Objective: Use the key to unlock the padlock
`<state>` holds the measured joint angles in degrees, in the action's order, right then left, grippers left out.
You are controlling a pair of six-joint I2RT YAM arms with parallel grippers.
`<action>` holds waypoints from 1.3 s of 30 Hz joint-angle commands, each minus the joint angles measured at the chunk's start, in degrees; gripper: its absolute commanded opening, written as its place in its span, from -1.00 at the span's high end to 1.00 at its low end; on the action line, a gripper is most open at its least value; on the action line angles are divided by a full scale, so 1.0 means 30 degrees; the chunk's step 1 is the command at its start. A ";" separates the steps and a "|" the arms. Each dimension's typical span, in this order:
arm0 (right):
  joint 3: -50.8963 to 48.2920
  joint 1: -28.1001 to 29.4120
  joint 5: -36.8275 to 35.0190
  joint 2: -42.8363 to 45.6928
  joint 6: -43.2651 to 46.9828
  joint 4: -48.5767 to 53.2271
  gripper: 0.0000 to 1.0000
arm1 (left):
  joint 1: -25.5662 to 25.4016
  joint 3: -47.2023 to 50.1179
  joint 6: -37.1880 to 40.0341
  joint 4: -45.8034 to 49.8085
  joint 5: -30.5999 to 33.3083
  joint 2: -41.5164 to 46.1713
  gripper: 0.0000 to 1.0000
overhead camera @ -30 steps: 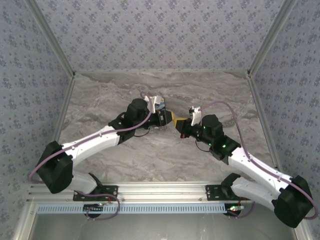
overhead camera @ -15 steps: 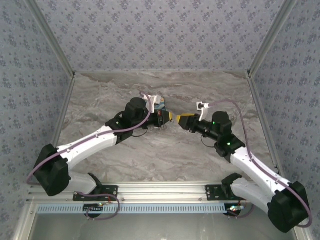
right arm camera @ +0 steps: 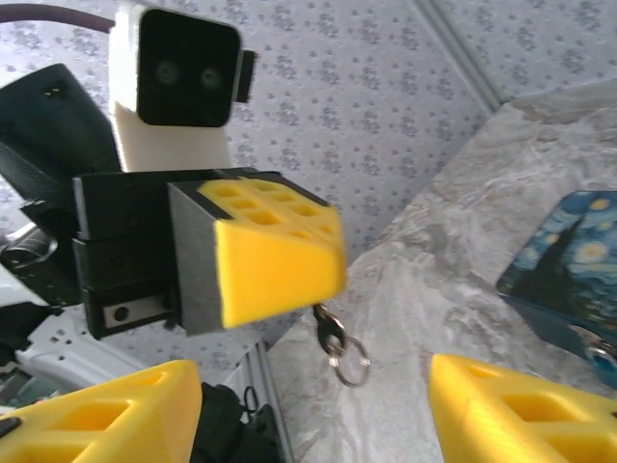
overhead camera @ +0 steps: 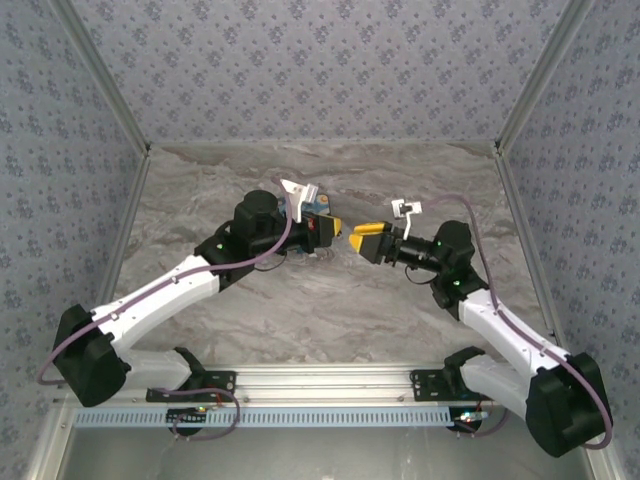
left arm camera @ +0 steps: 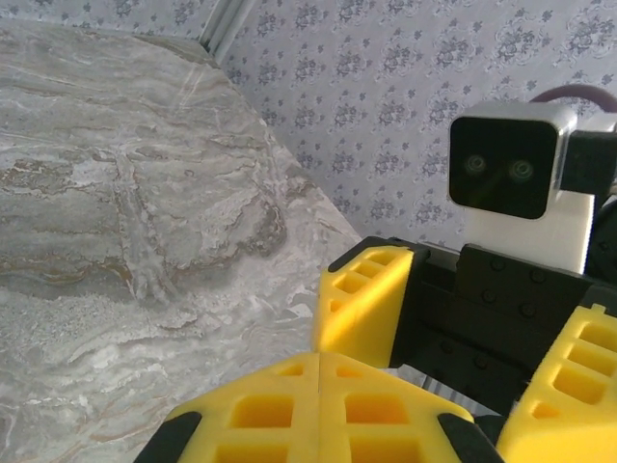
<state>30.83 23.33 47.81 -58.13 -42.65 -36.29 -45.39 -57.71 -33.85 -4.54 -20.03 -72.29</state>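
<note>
My left gripper (overhead camera: 334,228) is shut on the key (right arm camera: 330,333). In the right wrist view the key's dark end and its small ring hang below the left gripper's closed yellow fingers (right arm camera: 280,260); the rest of it is pinched out of sight. My right gripper (right arm camera: 313,415) faces it a short way off, open and holding nothing. The blue-and-yellow painted box (right arm camera: 569,260) sits on the table to the right in that view. A small metal fitting (right arm camera: 596,340) shows on its front; I cannot tell whether it is the padlock. In the top view the left wrist hides most of the box (overhead camera: 321,208).
The marble table (overhead camera: 330,310) is walled on three sides by patterned panels. An aluminium rail (overhead camera: 320,385) with both arm bases runs along the near edge. In the left wrist view the right gripper's fingers (left arm camera: 364,304) stand close in front of my shut left gripper (left arm camera: 320,386).
The right gripper has opened and risen a little. The key stays in the left gripper, which has closed fully. The left arm has shifted slightly left.
</note>
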 commanded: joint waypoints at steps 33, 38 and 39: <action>0.1055 0.0812 -0.0549 -0.1600 0.0044 -0.1086 0.55 | 0.0071 -0.0233 -0.0393 -0.1682 -0.1145 -0.0364 1.00; 0.1076 0.0831 -0.0557 -0.1600 0.0038 -0.1086 0.56 | 0.0078 -0.0186 -0.0332 -0.1623 -0.1223 -0.0387 1.00; 0.1088 0.0827 -0.0535 -0.1600 0.0023 -0.1103 0.60 | 0.0076 -0.0186 -0.0335 -0.1623 -0.1200 -0.0380 1.00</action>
<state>32.51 26.13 46.70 -63.22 -42.00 -37.98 -45.39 -57.71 -35.14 -7.57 -22.15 -73.30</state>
